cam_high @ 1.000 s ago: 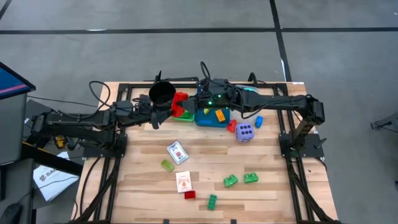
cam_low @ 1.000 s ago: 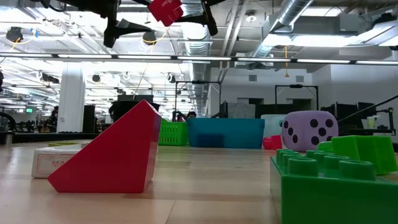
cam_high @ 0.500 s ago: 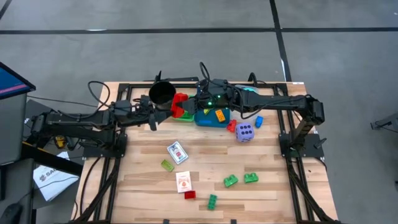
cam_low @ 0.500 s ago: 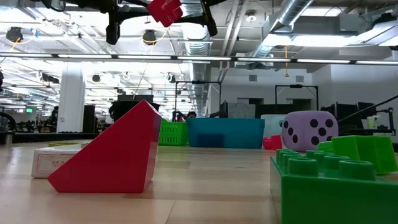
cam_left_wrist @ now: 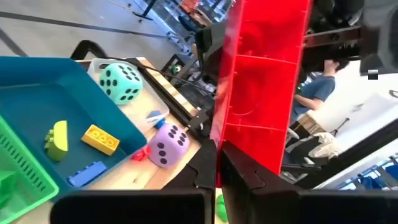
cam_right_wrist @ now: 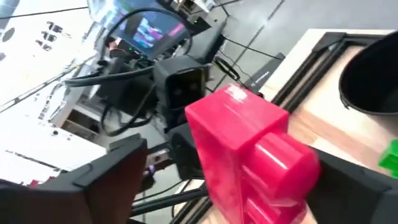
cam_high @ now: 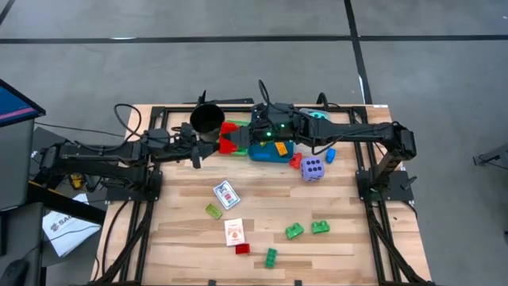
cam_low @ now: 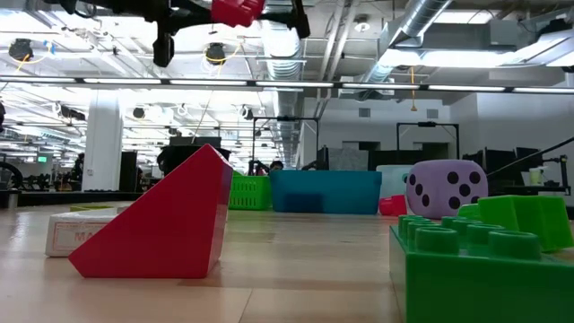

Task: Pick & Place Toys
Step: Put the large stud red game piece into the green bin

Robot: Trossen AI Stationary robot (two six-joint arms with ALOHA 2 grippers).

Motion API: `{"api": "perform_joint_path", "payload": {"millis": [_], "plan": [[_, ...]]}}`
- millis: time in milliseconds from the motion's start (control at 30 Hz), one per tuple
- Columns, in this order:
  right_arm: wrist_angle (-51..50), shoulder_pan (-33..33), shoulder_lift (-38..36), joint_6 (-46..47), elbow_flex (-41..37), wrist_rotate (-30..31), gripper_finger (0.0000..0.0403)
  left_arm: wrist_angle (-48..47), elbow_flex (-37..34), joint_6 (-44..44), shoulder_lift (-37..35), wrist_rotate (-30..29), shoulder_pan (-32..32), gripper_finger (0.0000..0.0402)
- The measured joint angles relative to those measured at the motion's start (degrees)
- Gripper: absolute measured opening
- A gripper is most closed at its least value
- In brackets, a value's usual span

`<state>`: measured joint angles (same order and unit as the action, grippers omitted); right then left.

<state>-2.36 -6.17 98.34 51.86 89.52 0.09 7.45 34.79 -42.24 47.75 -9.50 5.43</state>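
Observation:
A red brick (cam_high: 228, 137) hangs high over the table's far side, between the black cup (cam_high: 206, 119) and the green tray (cam_high: 236, 149). My left gripper (cam_high: 216, 143) reaches in level from the left and is shut on it. My right gripper (cam_high: 243, 139) comes from the right and is open. In its wrist view its fingers stand wide on either side of the brick (cam_right_wrist: 242, 143), which does not fill the gap of my right gripper (cam_right_wrist: 233, 155). Other toys lie on the table: a purple die (cam_high: 312, 168), card packs (cam_high: 226, 194) and green bricks (cam_high: 294, 231). My left gripper (cam_left_wrist: 219, 155) pinches a thin side wall of the red brick (cam_left_wrist: 218, 142) between its two fingers. The fingers come level from the table's left. The brick (cam_left_wrist: 261, 93) stands out beyond the fingertips, lifted clear of the table and trays.
The blue tray (cam_high: 270, 151) beside the green one holds several small bricks (cam_left_wrist: 99, 138). A cyan die (cam_left_wrist: 120, 82) lies at the far right, and a blue brick (cam_high: 330, 155) lies near the purple die. A red wedge (cam_low: 161, 220) and a green brick (cam_low: 484, 260) lie near the front edge.
My left gripper has shut on the red brick; in the low view its two spread fingers have come together. The brick has tipped a little but stays high in the same place. Neither arm has travelled.

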Motion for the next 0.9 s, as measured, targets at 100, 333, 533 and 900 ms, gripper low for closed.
{"api": "perform_joint_path", "payload": {"millis": [100, 333, 533, 900], "plan": [[-0.88, -0.17, 0.13, 0.02, -0.08, 0.34, 0.038, -0.52, -0.02, -0.02, 0.2, -0.67, 0.09, 0.0001], [-2.23, -0.16, -0.15, -0.62, -0.17, 0.82, 0.0372, -2.18, 0.04, -0.02, 0.09, -1.57, 0.39, 0.0001], [-3.78, -1.05, -1.25, -2.63, -0.24, 1.06, 0.0376, -2.62, 0.11, -0.04, 0.02, -1.9, 0.42, 0.0001], [-10.85, -3.53, -3.53, -5.85, -0.24, 1.21, 0.0377, -12.8, 0.11, -0.06, -5.81, -2.56, 2.03, 0.0001]]}}
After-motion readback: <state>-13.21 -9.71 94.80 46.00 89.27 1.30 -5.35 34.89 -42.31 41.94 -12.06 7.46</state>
